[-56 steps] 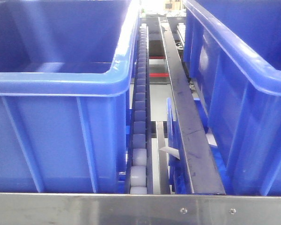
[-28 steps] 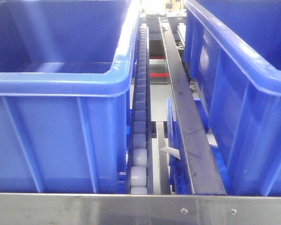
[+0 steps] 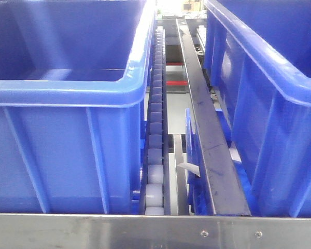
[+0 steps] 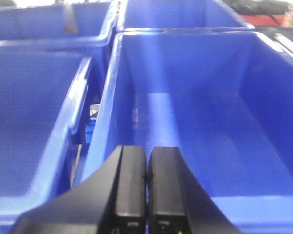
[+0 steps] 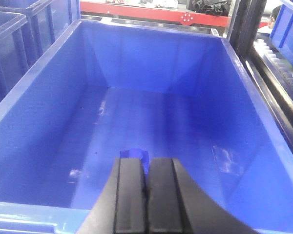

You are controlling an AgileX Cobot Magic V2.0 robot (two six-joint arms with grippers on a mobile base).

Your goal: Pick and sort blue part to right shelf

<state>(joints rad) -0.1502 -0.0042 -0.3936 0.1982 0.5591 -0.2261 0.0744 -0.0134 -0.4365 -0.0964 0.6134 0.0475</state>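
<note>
In the right wrist view my right gripper (image 5: 146, 163) is shut on a small blue part (image 5: 133, 154). The part sticks out past the fingertips and runs down into the slit between them. The gripper hangs above the floor of a large blue bin (image 5: 151, 53) that holds nothing else I can see. In the left wrist view my left gripper (image 4: 146, 151) is shut with nothing between its fingers, above the near wall of another blue bin (image 4: 185, 63). Neither gripper shows in the front view.
The front view shows a blue bin at left (image 3: 67, 93) and another at right (image 3: 269, 78). A roller track (image 3: 155, 119) and a dark metal rail (image 3: 205, 129) run between them. A steel edge (image 3: 145, 231) lies in front. More blue bins (image 4: 34, 112) stand left of my left gripper.
</note>
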